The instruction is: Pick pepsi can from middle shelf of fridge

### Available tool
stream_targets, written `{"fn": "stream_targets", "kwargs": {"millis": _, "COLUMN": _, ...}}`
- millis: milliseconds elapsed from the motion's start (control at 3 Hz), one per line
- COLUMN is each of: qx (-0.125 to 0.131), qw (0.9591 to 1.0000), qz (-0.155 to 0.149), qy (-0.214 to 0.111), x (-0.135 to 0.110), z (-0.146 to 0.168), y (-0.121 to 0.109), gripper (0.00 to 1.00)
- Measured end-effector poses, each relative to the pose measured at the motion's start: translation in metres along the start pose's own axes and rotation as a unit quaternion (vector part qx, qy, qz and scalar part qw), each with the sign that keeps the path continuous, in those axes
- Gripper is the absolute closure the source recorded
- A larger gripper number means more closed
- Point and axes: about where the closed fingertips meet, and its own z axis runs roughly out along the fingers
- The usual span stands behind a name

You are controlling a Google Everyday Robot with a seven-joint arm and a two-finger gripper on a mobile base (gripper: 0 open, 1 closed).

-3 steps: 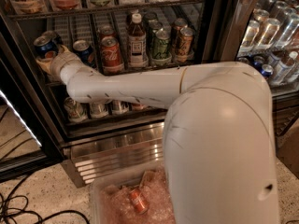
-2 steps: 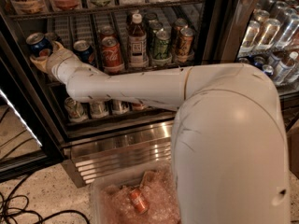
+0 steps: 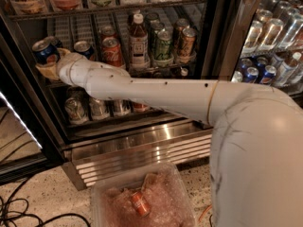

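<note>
Smooth, glossy off-white tubular arm [image 3: 156, 91] peppered with small dark screw holes; thin tan seam ring [image 3: 211, 103] before bulbous shoulder shell [image 3: 260, 164]; beige pincer [image 3: 48, 64] far left, clamped on small blue aluminium pepsi can [image 3: 44, 51].

No lettering reads cleanly. At ten o'clock the pepsi can [image 3: 45, 52] - clasped by the gripper [image 3: 51, 66] - shows a red-white-blue emblem; toward eleven, a red can [image 3: 112, 51] carries white script - illegible.

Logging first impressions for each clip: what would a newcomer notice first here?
The big white arm sweeping from lower right into the open fridge, its gripper holding the pepsi can at the left end of the middle shelf. Then the clear tub on the floor in front, with an orange can inside.
</note>
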Motion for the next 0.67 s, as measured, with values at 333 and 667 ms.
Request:
{"fn": "stream_targets", "kwargs": {"millis": 333, "qx": -0.009, "qw": 0.9998, "qz": -0.011, "qy": 0.014, "x": 0.026, "z": -0.021, "y": -0.038, "gripper": 1.00}}
{"fn": "stream_targets", "kwargs": {"millis": 667, "qx": -0.007, "qw": 0.9997, "qz": -0.015, "qy": 0.017, "x": 0.028, "z": -0.027, "y": -0.049, "gripper": 1.00}}
